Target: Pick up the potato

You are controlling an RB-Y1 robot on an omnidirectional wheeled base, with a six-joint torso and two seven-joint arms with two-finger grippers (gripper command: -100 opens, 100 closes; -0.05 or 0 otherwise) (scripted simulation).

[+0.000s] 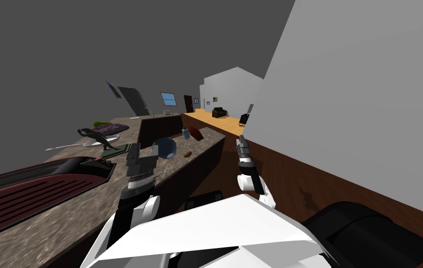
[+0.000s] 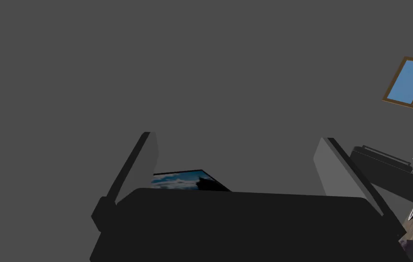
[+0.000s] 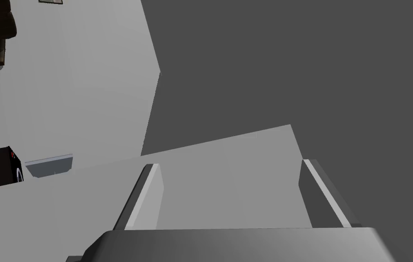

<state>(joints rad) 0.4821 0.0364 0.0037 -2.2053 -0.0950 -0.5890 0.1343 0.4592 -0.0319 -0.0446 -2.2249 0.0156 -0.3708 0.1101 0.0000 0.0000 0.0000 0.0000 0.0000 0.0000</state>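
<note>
Gripper work at a mottled brown stone counter [image 1: 57, 218]: holding left gripper [image 1: 144, 150] [image 2: 237, 136] above it, thin fingers spread wide apart. Seeing small brown oval potato [image 1: 187, 153] lying on the counter, ahead and right of that gripper, just beside a round blue bowl [image 1: 164, 148]. Holding right gripper [image 1: 241, 143] [image 3: 228, 163] off the counter, right of the potato, fingers likewise spread.

potato [image 1: 187, 153] on the counter [image 1: 57, 218], just right of a bowl [image 1: 166, 148], a bottle [image 1: 185, 133] behind it.
</note>
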